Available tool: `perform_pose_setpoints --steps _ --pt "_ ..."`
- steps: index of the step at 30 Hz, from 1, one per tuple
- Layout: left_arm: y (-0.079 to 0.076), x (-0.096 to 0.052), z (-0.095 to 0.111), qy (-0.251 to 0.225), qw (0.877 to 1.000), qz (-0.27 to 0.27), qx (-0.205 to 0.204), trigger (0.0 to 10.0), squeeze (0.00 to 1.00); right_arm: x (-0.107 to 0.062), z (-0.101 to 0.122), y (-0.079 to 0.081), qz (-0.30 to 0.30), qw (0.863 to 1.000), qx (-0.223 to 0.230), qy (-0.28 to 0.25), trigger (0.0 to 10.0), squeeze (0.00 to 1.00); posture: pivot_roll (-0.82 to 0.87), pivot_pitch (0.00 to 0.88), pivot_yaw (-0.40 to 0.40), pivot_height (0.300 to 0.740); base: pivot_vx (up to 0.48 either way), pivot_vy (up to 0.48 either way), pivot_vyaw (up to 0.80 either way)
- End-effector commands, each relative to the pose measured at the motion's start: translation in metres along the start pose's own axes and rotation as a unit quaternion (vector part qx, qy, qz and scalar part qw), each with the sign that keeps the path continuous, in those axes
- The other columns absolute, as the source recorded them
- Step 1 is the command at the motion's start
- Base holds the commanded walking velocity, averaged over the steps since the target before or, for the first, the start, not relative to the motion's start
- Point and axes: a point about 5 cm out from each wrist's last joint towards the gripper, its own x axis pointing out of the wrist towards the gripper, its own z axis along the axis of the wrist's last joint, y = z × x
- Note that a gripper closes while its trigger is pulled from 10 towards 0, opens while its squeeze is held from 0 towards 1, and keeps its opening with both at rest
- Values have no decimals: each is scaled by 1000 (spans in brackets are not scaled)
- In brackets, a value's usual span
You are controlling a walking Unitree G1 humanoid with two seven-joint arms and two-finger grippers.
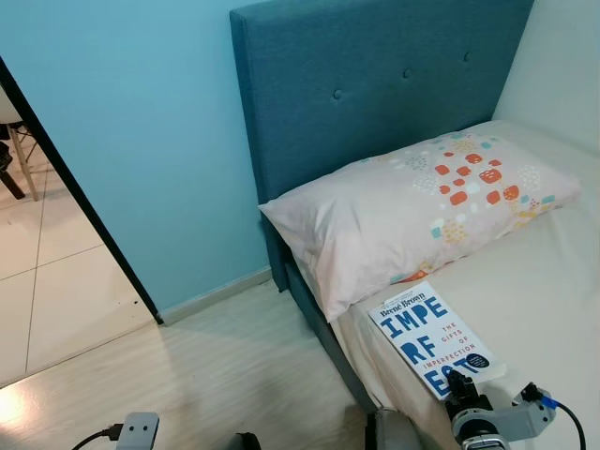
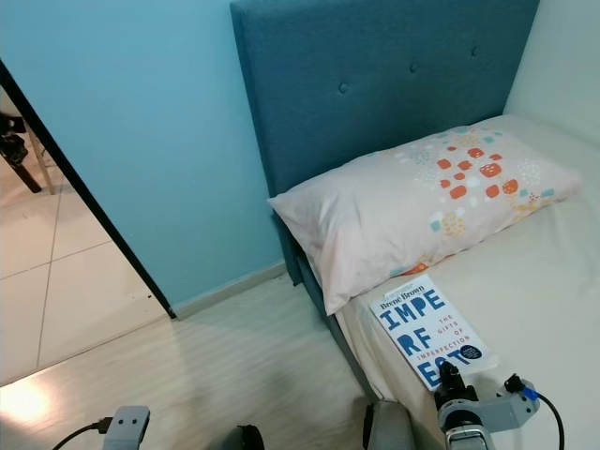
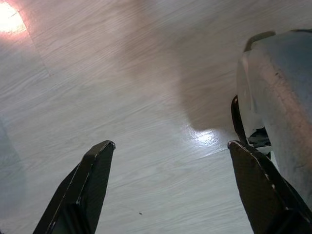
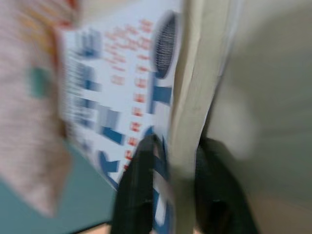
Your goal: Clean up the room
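A white paperback book with bold blue lettering point(image 1: 433, 339) lay flat on the cream-sheeted bed point(image 1: 548, 281), just in front of the pale pillow with orange and teal blotches point(image 1: 422, 211) and close to the mattress's near edge. The pillow itself rested against the teal button-tufted headboard point(image 1: 375, 84).

The right gripper point(image 2: 451, 373) had reached the corner of the book farthest from the pillow. In the right wrist view its two black fingers point(image 4: 139, 195) stood one on the cover and one beneath the page block, pinched on the book's edge, so the book was clamped between them. That edge hold was probably chosen because the book lay flat and only its edges offered a way under it.

The left gripper point(image 3: 165, 190) hung low beside the bed, over the pale wood-grain floor point(image 3: 122, 87), its fingers spread wide and holding nothing, most likely kept clear while the other arm worked.
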Motion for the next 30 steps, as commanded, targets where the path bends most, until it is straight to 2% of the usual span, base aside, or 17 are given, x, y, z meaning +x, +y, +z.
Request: perform_pose_setpoints --steps 1,7,8,15,16,17,18,19,20,22,23,24,25,27,28,29,30 --pt "1 -1 -5 7 1000 0 2 10000 0 -7 -18 -13 -41 998 -7 42 10000 1000 -78 133 93 607 0 0 0" --pt "0 -1 -6 9 1000 -2 1 10000 0 -6 -6 -15 -48 998 -36 26 10000 1000 -83 134 90 607 0 0 0" --pt "0 -1 -6 11 1000 -3 0 10000 0 -6 6 -18 -62 997 -52 9 10000 1000 -87 133 88 607 0 0 0" --pt "0 -1 -6 11 1000 -3 0 10000 0 -6 10 -19 -67 996 -56 3 10000 1000 -87 133 88 607 0 0 0" --pt "-1 -1 -7 11 1000 -5 -2 10000 0 -8 29 -24 -101 991 -90 -19 10000 1000 -100 131 85 607 0 0 0" --pt "-1 -1 -7 11 1000 -5 -2 10000 0 -8 29 -24 -101 991 -90 -19 10000 1000 -100 131 85 607 0 0 0" --pt "-3 -1 -7 12 1000 -8 -3 10000 0 -9 48 -28 -131 983 -119 -46 10000 188 -101 131 85 607 0 0 0" --pt "-4 -1 -7 12 1000 -12 -5 10000 0 -11 66 -28 -153 975 -146 -75 10000 0 -107 129 86 607 0 0 0" --pt "-4 -1 -7 12 1000 -12 -5 10000 0 -11 66 -28 -153 975 -146 -75 10000 0 -107 129 86 607 0 0 0" --pt "-9 0 -6 13 1000 -21 -9 10000 0 -11 98 -17 -164 960 -177 -142 10000 0 -108 126 85 607 0 0 0" --pt "-9 0 -6 13 1000 -21 -9 10000 0 -11 98 -17 -164 960 -177 -142 10000 0 -108 126 85 607 0 0 0" --pt "-11 0 -6 13 999 -27 -12 10000 0 -12 116 -5 -162 949 -198 -183 10000 0 -106 125 84 611 0 0 0" --pt "-11 0 -6 13 999 -27 -12 10000 0 -12 116 -5 -162 949 -198 -183 10000 0 -106 125 84 611 0 0 0" --pt "-13 1 -5 12 999 -30 -16 10000 0 -11 125 5 -160 940 -220 -204 10000 0 -104 122 83 621 0 0 0" --pt "-13 1 -5 12 999 -30 -16 10000 0 -11 125 5 -160 940 -220 -204 10000 0 -104 122 83 621 0 0 0" --pt "-14 1 -5 11 999 -31 -18 10000 0 -10 132 14 -153 934 -238 -219 10000 0 -103 121 83 626 0 0 0" --pt "-14 1 -5 11 999 -31 -18 10000 0 -10 132 14 -153 934 -238 -219 10000 0 -103 121 83 626 0 0 0"
